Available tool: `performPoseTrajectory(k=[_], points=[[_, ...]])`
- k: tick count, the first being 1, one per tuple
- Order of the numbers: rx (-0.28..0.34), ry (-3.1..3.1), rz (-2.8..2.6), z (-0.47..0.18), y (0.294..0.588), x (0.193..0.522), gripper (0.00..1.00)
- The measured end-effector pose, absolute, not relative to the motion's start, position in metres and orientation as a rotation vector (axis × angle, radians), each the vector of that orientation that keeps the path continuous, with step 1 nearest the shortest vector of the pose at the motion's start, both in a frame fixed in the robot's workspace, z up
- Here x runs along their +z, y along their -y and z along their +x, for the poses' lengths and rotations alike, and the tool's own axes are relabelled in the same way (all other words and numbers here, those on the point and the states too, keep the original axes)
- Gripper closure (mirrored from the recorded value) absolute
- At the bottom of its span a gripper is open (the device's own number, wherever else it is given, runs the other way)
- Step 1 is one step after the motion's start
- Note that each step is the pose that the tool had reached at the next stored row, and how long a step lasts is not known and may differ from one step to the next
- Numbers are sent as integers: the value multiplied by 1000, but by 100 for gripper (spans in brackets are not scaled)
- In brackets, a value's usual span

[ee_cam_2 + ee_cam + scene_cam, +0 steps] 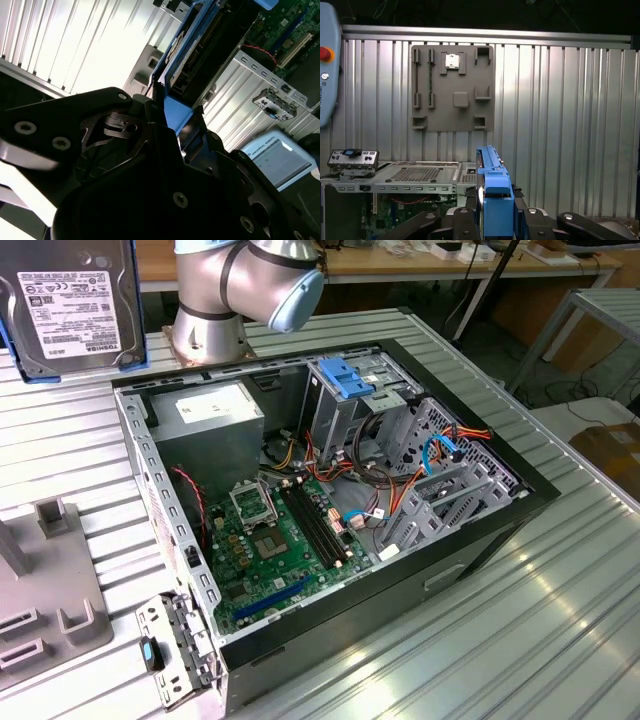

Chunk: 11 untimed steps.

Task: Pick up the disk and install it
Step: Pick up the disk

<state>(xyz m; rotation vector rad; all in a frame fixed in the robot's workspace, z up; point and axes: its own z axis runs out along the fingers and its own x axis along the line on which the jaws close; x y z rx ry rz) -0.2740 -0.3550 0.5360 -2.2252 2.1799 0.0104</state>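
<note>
Gripper (496, 206) clamped on the disk (489, 167), which it carries edge-on above the workspace.
In both wrist views the black fingers (152, 114) press against the disk's blue rails from either side. In the exterior view the disk sits high at the exterior view's left, white label facing the camera, well apart from the open computer case (330, 500) on the ribbed metal table (560, 620). A grey fixture plate (452, 87) lies beside the case.

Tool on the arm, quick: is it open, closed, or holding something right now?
The tool is closed, holding the disk edge-on by its blue-railed sides.
</note>
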Motion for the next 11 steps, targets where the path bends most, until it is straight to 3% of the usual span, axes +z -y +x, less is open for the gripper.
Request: performPoseTrajectory(k=[11], points=[[10, -2180, -2225, -209, 355, 536, 63]])
